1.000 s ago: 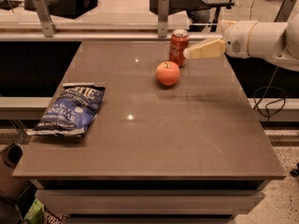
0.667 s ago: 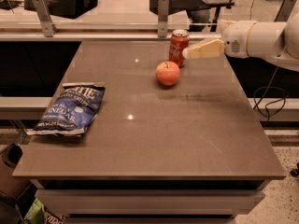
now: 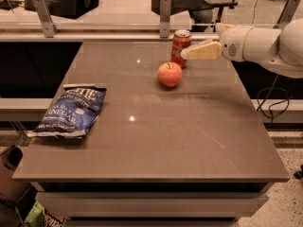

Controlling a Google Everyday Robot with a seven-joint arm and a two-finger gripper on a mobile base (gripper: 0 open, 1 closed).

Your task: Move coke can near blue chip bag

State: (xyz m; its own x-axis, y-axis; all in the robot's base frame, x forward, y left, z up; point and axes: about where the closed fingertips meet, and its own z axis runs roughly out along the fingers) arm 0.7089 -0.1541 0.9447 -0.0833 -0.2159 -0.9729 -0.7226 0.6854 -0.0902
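The coke can (image 3: pixel 180 47) stands upright near the table's far edge, right of centre; it is red with white script and a silver top. My gripper (image 3: pixel 185 54) reaches in from the right at can height, and its pale fingers (image 3: pixel 203 50) touch or overlap the can's right side. The blue chip bag (image 3: pixel 72 110) lies flat at the table's left side, dark blue with white "vinegar" lettering, far from the can and the gripper.
A red-orange apple (image 3: pixel 169 74) sits just in front of the can, to its left. The brown table (image 3: pixel 189 141) ends at a rail with metal posts (image 3: pixel 164 16) behind the can. My white arm (image 3: pixel 265 44) extends off the right side.
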